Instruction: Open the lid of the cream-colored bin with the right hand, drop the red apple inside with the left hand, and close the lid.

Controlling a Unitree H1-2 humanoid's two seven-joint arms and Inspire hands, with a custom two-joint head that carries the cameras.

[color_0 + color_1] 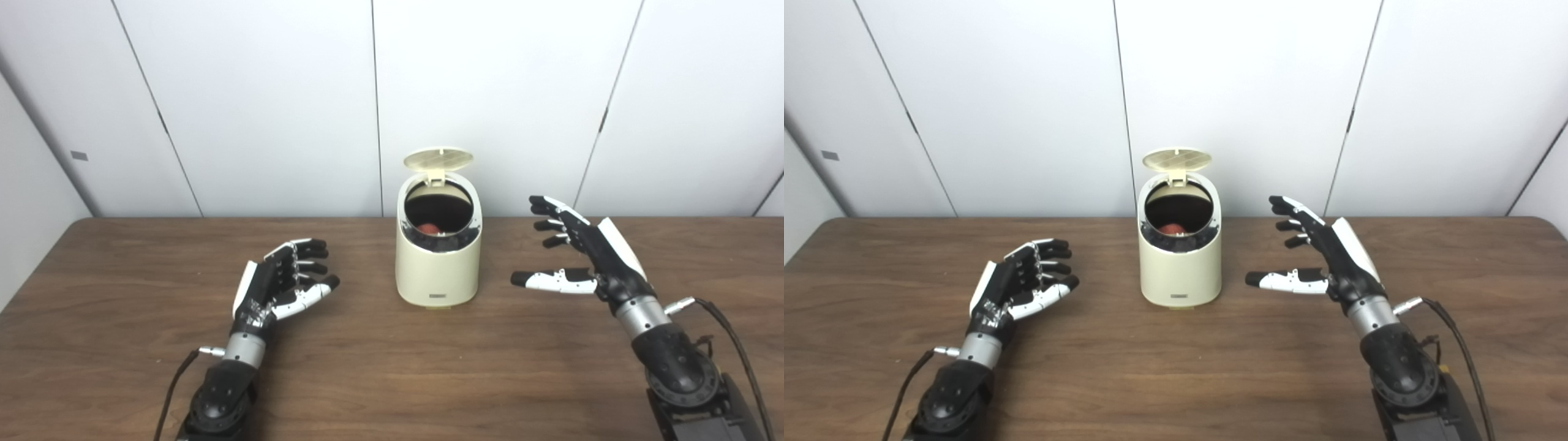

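The cream-colored bin stands upright at the middle of the brown table, its round lid tipped up and back on its hinge. Inside the dark opening a red apple shows low down. My left hand rests just above the table to the bin's left, fingers apart and lightly curled, holding nothing. On the bin's right my right hand is raised, open, with fingers spread and thumb pointing toward the bin, apart from it.
The wooden table reaches across the whole view, with white wall panels behind it. Cables trail from both wrists near the front edge.
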